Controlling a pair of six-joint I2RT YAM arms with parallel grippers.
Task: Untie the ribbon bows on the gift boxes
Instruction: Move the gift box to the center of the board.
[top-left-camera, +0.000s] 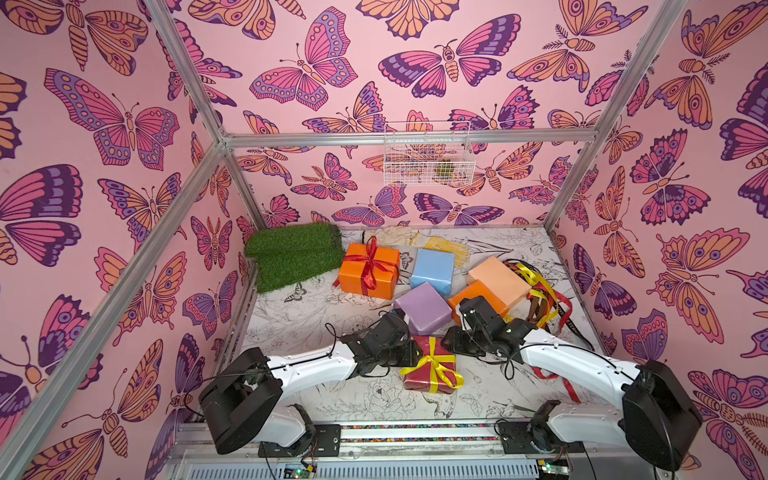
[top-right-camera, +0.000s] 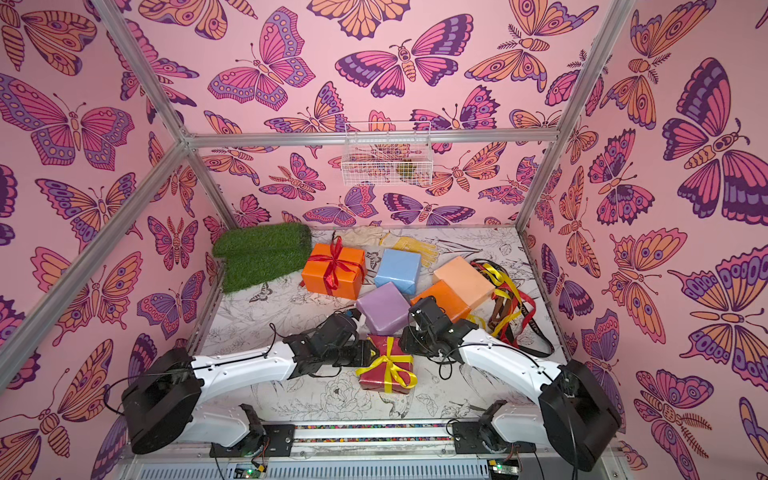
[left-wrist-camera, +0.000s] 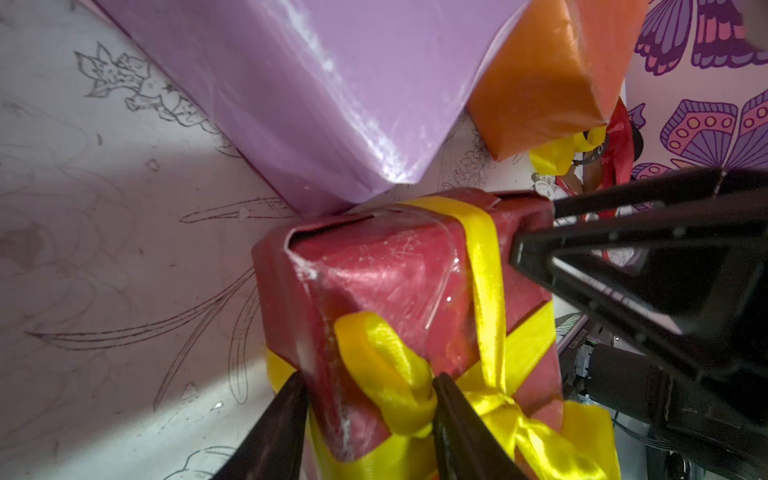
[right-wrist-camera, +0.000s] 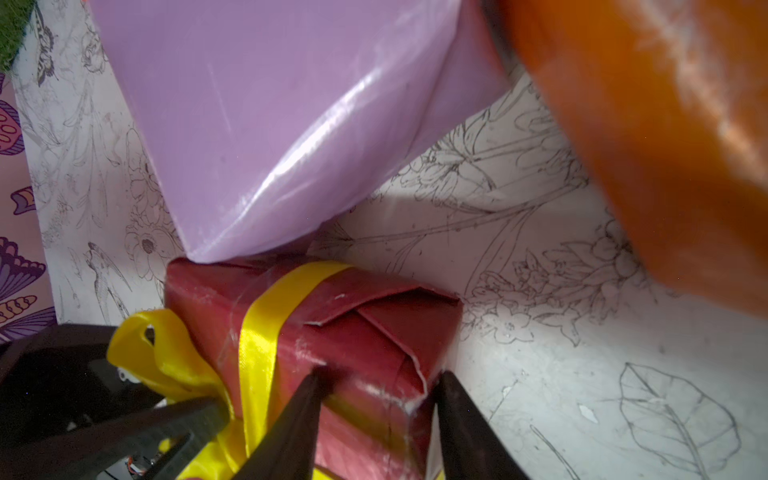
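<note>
Satin ribbons (top-left-camera: 540, 299) lie loose on the counter (top-left-camera: 299, 320), and the lilac box (top-left-camera: 422, 307) and three others are bare. Two bows remain tied: the red bow (top-left-camera: 372, 259) on the far orange box (top-left-camera: 353, 282), and the yellow bow (left-wrist-camera: 386, 365) on the near dark red box (left-wrist-camera: 374, 270). The left hand (left-wrist-camera: 370, 376) and right hand (right-wrist-camera: 384, 372) straddle that box, fingers apart; I cannot tell whether either grips.

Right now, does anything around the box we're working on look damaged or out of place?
The dark red box has scuffed, torn wrapping at one corner, with a paper flap lifting. The lilac box sits tilted, one corner against the dark red box's edge. Loose ribbons lie tangled beside the peach box.
</note>
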